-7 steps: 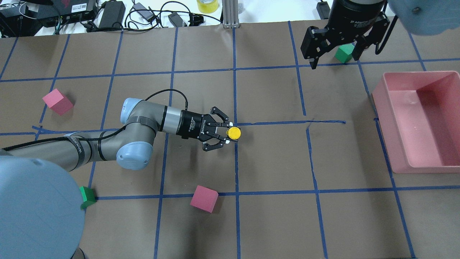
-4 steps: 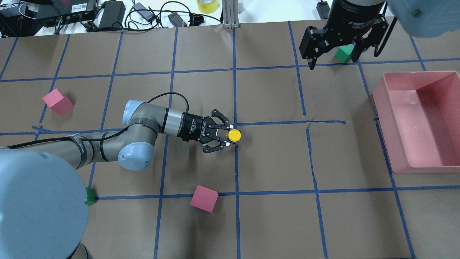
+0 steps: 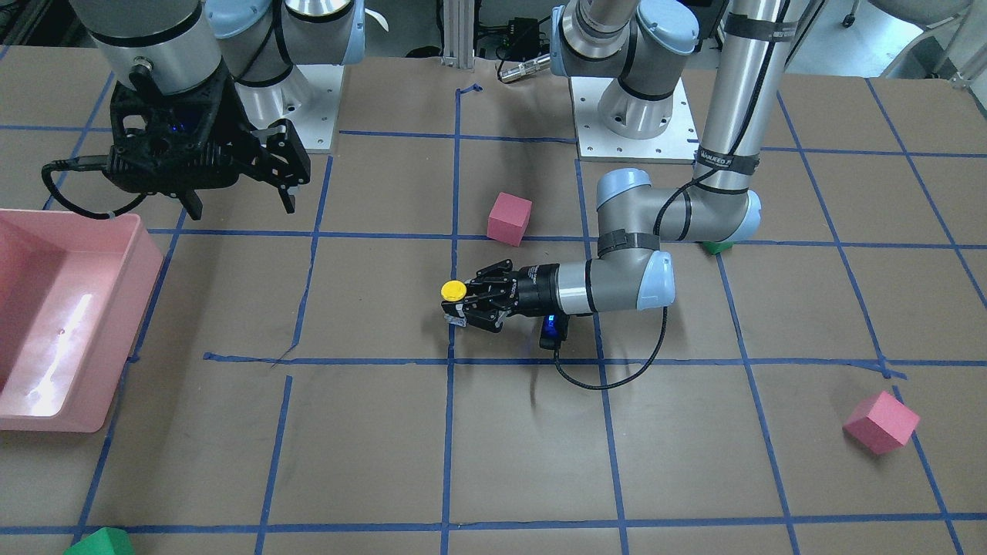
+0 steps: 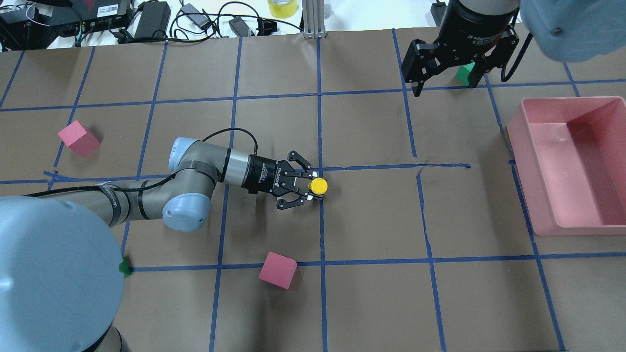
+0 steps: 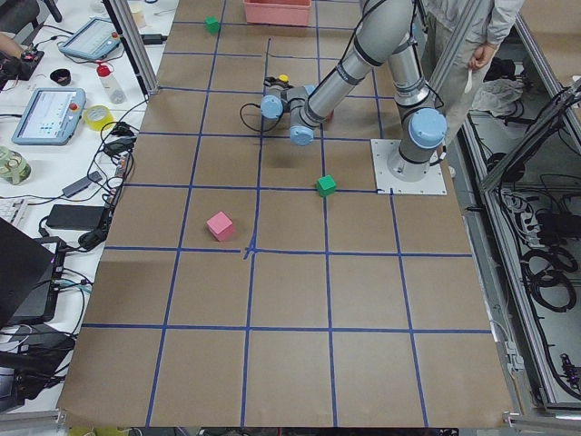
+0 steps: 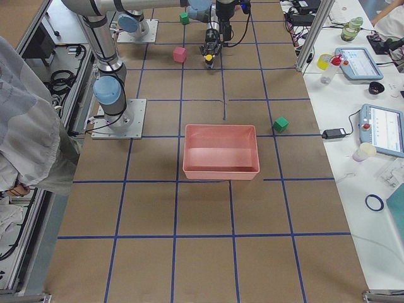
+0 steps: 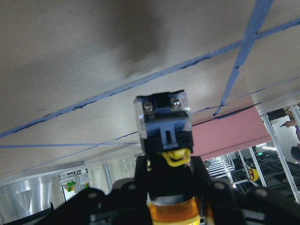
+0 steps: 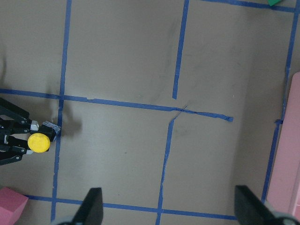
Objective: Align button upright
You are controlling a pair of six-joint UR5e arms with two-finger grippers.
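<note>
Two grey robot arms reach over a table covered in brown paper with a blue tape grid (image 4: 371, 132). Over the last second the left arm (image 4: 195, 171) has folded its elbow slightly, yet its black two-finger left gripper (image 4: 313, 186) has barely shifted from the tape crossing at mid-table. It is clamped on the small push-button switch with a round yellow cap (image 4: 319, 186), pinching the blocky body from the side. The cap faces up, and your left wrist view shows the switch's base pointing at the paper. You cannot tell whether the base touches the table. Judged from this, the switch is already turned upright, and only setting it down and letting go remain. The black right gripper (image 4: 445, 85) has drifted a little toward the table's middle along the far edge. Its fingers are spread wide and hold nothing.

On the surface you have a pink rectangular plastic bin (image 4: 533, 195) at the robot's right. One pink foam cube (image 4: 278, 270) sits near the switch and another (image 4: 78, 138) lies far to the left. A green cube (image 4: 467, 73) is partly hidden behind the right gripper. Beyond the far edge lie black cables and power bricks (image 4: 151, 19) and a yellow tape roll (image 4: 282, 7).
</note>
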